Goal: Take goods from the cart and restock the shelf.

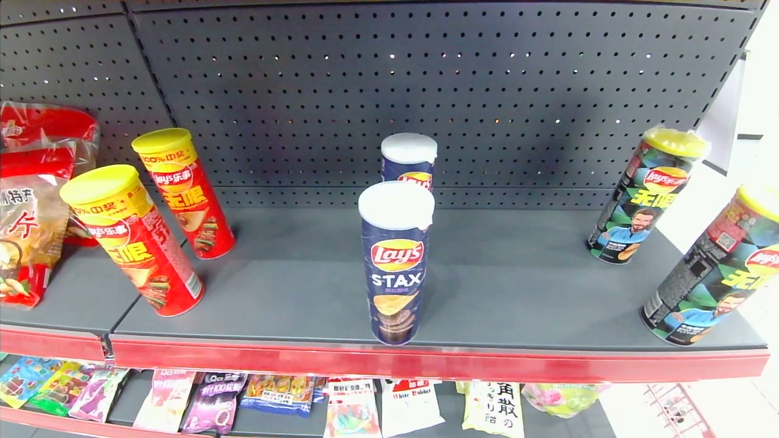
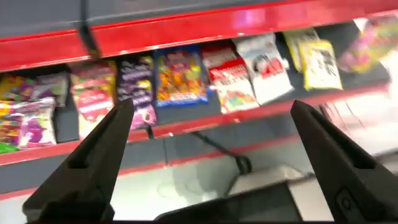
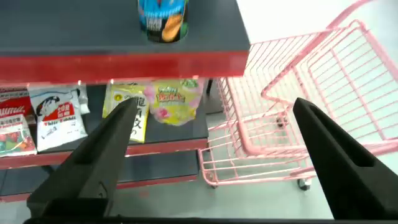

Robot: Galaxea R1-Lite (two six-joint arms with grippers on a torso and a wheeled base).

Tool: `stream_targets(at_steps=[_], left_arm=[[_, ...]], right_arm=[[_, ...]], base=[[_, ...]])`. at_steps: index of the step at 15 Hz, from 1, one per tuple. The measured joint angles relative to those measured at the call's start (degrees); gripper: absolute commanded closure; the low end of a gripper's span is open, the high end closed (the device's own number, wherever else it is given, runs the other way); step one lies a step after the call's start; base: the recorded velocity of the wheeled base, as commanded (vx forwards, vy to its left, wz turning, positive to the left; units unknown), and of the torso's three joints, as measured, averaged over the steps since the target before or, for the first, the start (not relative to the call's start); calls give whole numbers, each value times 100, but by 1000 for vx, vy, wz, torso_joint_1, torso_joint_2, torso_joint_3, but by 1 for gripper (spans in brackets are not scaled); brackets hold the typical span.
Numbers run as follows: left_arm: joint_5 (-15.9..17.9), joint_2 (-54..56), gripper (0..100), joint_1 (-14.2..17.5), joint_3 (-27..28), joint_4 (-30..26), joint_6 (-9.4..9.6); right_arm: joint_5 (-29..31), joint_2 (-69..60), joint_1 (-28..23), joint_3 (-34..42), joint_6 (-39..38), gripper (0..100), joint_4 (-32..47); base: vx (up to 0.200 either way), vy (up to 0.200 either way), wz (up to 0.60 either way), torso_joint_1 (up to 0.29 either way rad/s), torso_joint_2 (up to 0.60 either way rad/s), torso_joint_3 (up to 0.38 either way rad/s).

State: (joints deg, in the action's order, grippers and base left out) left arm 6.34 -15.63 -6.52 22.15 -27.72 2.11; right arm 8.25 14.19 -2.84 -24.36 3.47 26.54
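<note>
In the left hand, nothing: spread wide apart, low before the candy packets of the lower shelf

Along the upper shelf, from the left: snack bags at the far end; then a front red tube and a rear red tube; at the middle a front blue tube close to the red lip, with a rear blue tube behind it; at the right end a rear green tube and a front green tube by the corner. Wide gaps between the groups, so likely room for more

In the right hand, nothing either: spread apart, near the pink cart just past the shelf's right end

Judged part done: six tubes upright on the shelf, none in hand. Left to do: another pick from the cart, though no telling from here whether goods remain in it
</note>
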Motion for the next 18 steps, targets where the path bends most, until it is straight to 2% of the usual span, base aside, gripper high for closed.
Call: stream_targets(at_steps=[1,2,4,6,7,9,12,18], left_arm=[[-73,364,0,40,-234,11,-20],[-130,610,0,57,-462,282,-55],[-79,889,0,74,-973,1264,-67],[17,1007,0,79,-1645,2642,-69],[-71,1045,0,83,-1915,2818,-41],[-323,1078,0,82,-2133,2783,-56],[-380,1064,0,79,-2199,2767,-206],[-429,1084,0,82,-2213,2772,-208]], right_arm=[[-319,-295,-57,256,-2,0,-40],[-579,-505,-71,463,-28,0,-339],[-798,-744,-71,973,-30,0,-1056],[-861,-848,-60,1740,-33,0,-2476],[-887,-877,-60,2098,-52,0,-2812],[-830,-907,-51,2345,-233,0,-2725],[-825,-937,-16,2417,-394,0,-2651],[-785,-965,4,2426,-394,0,-2647]], base=[[0,0,0,0,0,0],[0,0,0,0,0,0],[0,0,0,0,0,0],[0,0,0,0,0,0],[0,0,0,0,0,0],[0,0,0,0,0,0],[0,0,0,0,0,0],[0,0,0,0,0,0]])
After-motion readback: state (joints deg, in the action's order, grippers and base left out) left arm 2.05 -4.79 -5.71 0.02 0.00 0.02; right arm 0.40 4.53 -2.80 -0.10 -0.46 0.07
